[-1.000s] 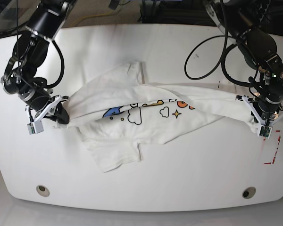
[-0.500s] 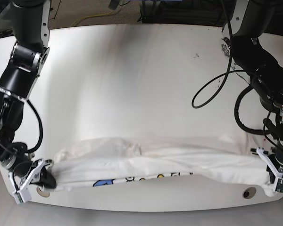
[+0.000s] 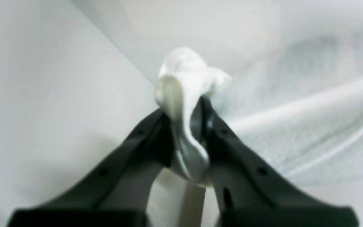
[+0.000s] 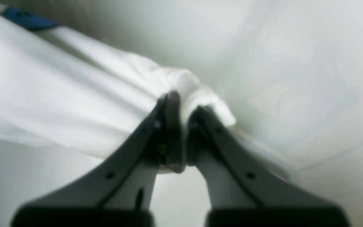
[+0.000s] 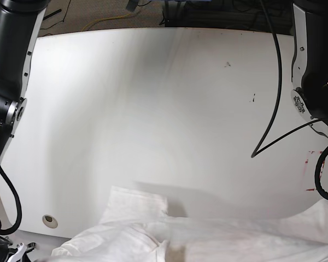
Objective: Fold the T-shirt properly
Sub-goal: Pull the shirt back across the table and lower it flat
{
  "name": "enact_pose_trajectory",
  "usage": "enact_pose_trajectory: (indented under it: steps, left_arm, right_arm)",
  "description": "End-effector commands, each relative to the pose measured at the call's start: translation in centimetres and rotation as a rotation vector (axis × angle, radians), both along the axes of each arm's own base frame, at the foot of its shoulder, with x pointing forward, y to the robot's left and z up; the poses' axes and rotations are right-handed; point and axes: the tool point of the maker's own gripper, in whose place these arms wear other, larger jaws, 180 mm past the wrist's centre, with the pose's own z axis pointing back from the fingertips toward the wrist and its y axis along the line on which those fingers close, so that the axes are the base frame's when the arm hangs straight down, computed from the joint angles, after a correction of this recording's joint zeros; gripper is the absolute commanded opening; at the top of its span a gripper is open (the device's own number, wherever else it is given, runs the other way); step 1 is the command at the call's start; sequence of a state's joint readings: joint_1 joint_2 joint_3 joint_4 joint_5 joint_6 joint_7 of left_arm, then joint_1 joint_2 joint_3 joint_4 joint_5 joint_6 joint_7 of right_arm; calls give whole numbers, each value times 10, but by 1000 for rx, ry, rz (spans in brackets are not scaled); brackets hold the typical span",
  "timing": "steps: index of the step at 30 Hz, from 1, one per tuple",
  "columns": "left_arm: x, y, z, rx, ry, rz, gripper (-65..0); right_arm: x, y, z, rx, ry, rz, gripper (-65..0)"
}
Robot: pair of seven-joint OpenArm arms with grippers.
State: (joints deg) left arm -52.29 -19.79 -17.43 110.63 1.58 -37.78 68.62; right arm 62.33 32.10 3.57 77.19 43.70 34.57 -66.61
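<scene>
Left tool (image 3: 184,126) pinches the white, bunched T-shirt (image 3: 187,72).

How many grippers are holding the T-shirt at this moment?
2. The left gripper pinches a bunch of the white T-shirt in the left wrist view. The right gripper clamps another bunched edge in the right wrist view.

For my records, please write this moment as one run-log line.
left gripper: shut on T-shirt | right gripper: shut on T-shirt | T-shirt: held up above table between grippers
</scene>
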Motion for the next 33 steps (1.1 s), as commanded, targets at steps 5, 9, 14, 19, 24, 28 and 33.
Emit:
enact_pose_trajectory:
  steps: [5, 9, 14, 19, 24, 28, 33]
  left_arm:
    - [6, -5, -64, 50, 168, -19, -650]
    - [3, -13, -119, 37, 288, -38, -650]
    - [-21, -25, -201, 9, 463, -59, -650]
    - [-55, -34, -280, -31, 657, -72, -650]
    - [-103, -33, -344, -105, 821, -46, -647]
    - [-134, -23, -370, -143, 899, -4, -646]
    - [-170, -10, -394, -184, 975, 55, -644]
  right_arm:
    - [-14, -19, -50, 66, 98, -4, -650]
    - [-31, -35, -118, 148, 219, -36, -650]
    - [-68, -49, -204, 232, 390, -77, -650]
    - [-103, -45, -264, 323, 513, -88, -650]
    - [-141, -49, -309, 377, 605, -133, -650]
    - [-170, -46, -326, 359, 639, -149, -650]
    - [-205, -39, -347, 376, 683, -173, -650]
